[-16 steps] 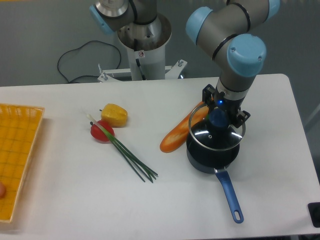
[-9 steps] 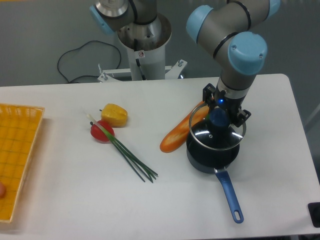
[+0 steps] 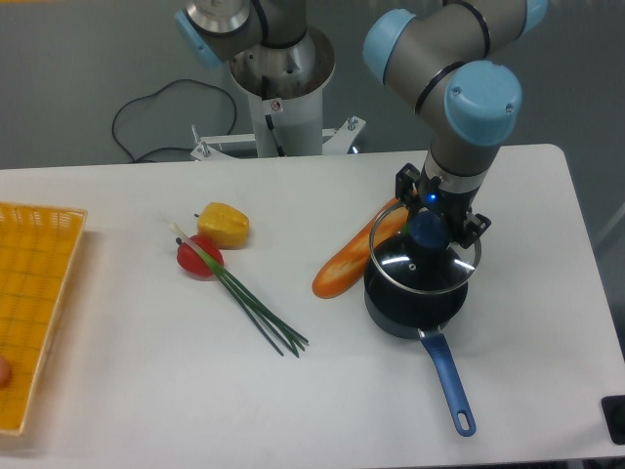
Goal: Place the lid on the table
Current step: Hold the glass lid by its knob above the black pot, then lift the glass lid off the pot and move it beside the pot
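The two-finger tool at the end of the grey arm with pale blue joints points straight down over the dark round pot, and its black fingers sit on either side of the dark blue ball knob of the round clear glass lid with a thin metal rim. The fingers look closed against the knob, gripping the lid. The lid lies directly under the tool, roughly level, at the mouth of the pot; whether its rim touches the pot's edge or hangs just above it cannot be told from this view. The pot stands on the large white bench with rounded corners, and its long blue handle runs away from the tool toward the near edge of the bench.

Just to the left of the tool, a long orange baguette-shaped piece lies at a slant, its upper end tucked behind the lid's rim. Further left of the tool are a bunch of thin green stalks, a red rounded piece at their upper end, and a yellow lumpy piece just behind that. Far to the left, at the bench's edge, is a yellow mesh basket.
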